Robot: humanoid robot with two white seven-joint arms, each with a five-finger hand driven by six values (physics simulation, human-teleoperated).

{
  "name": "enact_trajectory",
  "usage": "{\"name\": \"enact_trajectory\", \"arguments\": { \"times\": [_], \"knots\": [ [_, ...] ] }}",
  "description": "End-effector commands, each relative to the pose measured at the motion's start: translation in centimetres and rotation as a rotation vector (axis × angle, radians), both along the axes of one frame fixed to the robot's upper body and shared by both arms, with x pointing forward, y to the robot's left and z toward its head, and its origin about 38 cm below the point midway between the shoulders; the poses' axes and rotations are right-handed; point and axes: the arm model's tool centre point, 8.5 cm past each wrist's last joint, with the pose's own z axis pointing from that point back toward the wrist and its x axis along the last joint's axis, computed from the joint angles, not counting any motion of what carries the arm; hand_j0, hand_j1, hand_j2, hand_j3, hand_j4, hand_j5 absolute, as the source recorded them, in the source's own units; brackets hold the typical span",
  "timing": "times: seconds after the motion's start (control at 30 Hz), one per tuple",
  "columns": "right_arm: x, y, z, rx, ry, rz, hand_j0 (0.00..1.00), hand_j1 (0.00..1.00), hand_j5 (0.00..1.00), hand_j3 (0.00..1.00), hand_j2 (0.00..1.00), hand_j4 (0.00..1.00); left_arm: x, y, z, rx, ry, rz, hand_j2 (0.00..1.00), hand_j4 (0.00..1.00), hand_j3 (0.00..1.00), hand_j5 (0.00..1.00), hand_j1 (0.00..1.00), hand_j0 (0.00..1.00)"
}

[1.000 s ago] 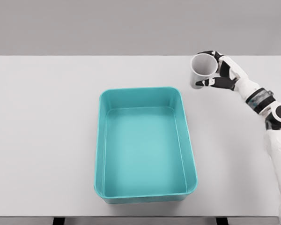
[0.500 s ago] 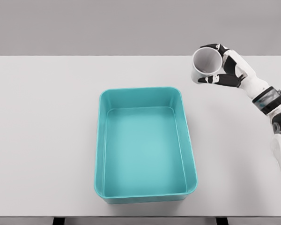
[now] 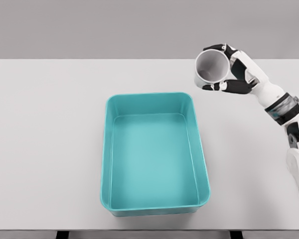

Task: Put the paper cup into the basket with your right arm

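Carrying the paper cup (image 3: 211, 68) in my right hand (image 3: 237, 74), fingers wrapped around it, I hold it above the table (image 3: 50, 124), beyond the basket's (image 3: 154, 154) far right corner. Next I must swing left, over the basket, then release.

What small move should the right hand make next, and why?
Probably carry the paper cup leftward and nearer, toward the teal basket. The right hand grips the cup beyond the basket's far right corner, so releasing now would likely miss it.
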Motion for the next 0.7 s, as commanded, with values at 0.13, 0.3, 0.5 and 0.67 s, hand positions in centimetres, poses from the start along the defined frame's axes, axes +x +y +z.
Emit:
{"name": "enact_trajectory", "arguments": {
  "times": [0.13, 0.3, 0.5, 0.67],
  "knots": [
    [-1.1, 1.2, 1.1, 0.002, -0.042, 0.038, 0.61, 0.61, 0.61, 0.61, 0.61, 0.61, 0.0, 0.0, 0.0, 0.0, 0.0, 0.0, 1.0, 1.0, 1.0, 1.0, 1.0, 1.0],
    [-1.7, 3.0, 1.2, -0.007, -0.053, 0.088, 0.61, 0.61, 0.61, 0.61, 0.61, 0.61, 0.0, 0.0, 0.0, 0.0, 0.0, 0.0, 1.0, 1.0, 1.0, 1.0, 1.0, 1.0],
    [-2.3, 5.2, 1.2, -0.031, -0.059, 0.156, 0.61, 0.61, 0.61, 0.61, 0.61, 0.61, 0.0, 0.0, 0.0, 0.0, 0.0, 0.0, 1.0, 1.0, 1.0, 1.0, 1.0, 1.0],
    [-2.5, 6.3, 0.9, -0.061, -0.059, 0.187, 0.61, 0.61, 0.61, 0.61, 0.61, 0.61, 0.0, 0.0, 0.0, 0.0, -0.001, 0.0, 1.0, 1.0, 1.0, 1.0, 1.0, 1.0]
  ]
}}
